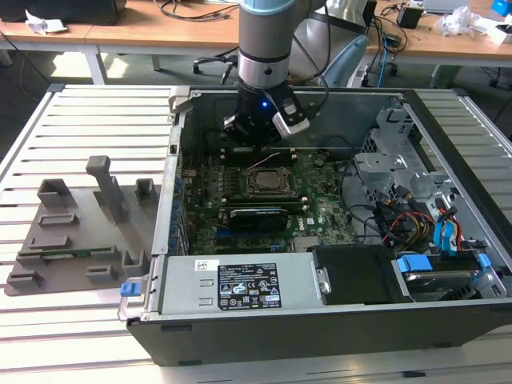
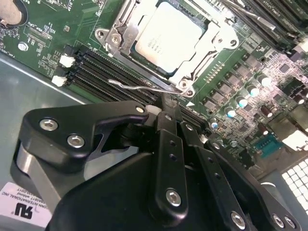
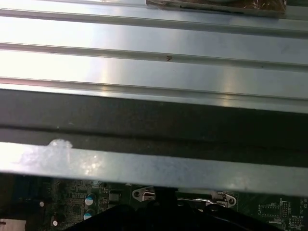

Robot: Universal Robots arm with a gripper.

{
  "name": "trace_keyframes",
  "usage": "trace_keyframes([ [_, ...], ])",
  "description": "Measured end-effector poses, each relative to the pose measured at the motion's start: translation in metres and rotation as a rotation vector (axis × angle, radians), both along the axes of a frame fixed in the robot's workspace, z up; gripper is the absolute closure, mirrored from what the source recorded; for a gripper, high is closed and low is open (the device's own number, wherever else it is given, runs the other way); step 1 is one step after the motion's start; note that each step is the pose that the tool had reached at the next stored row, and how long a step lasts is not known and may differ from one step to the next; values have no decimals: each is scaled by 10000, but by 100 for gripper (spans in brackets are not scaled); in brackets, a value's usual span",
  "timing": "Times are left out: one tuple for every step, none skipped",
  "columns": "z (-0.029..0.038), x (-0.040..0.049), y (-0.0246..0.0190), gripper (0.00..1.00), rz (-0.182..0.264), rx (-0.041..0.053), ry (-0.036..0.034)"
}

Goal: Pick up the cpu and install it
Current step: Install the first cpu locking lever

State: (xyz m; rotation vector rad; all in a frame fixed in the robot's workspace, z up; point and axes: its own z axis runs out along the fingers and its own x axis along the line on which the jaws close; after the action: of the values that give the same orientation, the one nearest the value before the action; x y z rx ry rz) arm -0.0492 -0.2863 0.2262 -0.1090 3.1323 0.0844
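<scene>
While my arm hangs down into the open computer case [image 1: 336, 320] in the exterior view, my pincer [image 1: 254, 138] hovers over the far part of the green motherboard [image 1: 320, 210], just behind the socket frame [image 1: 269, 182]. The case lies on its side on a slatted metal table [image 1: 88, 112], so the board faces up and I can reach it from above. A grey holder tray [image 1: 72, 232] sits well apart, toward the exterior view's left.

In the second wrist view, the cpu [image 2: 168, 34] lies flat inside the socket frame [image 2: 126, 30], already seated, I judge. Its top is pale, silvery-grey, square with soft corners, faint print at the middle. The frame's thin lever [image 2: 144, 87] stands free beside the memory slots [image 2: 94, 67], not latched as far as I can see. My black fingers [image 2: 169, 126] sit drawn together just beside that lever, nothing between them that I can make out; narrow, holding nothing.

In the first wrist view, the case wall [image 3: 144, 166] crosses the frame, table slats [image 3: 154, 72] beyond, a strip of board [image 3: 72, 202] beneath.
</scene>
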Motion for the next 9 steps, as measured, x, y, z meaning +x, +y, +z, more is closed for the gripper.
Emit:
trace_keyframes([
  [-4, 4, 2, 89, 10, 0, 0],
  [-11, 11, 4, 89, 24, 1, -1],
  [-19, 17, 8, 89, 35, 1, -1],
  [-27, 27, 12, 89, 52, 1, -1],
  [-35, 35, 16, 89, 65, 0, 0],
  [-42, 40, 17, 89, 72, 1, -1],
  [-47, 44, 18, 89, 75, 1, -1],
  [-53, 49, 19, 89, 79, 0, -1],
  [-58, 53, 20, 89, 82, 1, 0],
])
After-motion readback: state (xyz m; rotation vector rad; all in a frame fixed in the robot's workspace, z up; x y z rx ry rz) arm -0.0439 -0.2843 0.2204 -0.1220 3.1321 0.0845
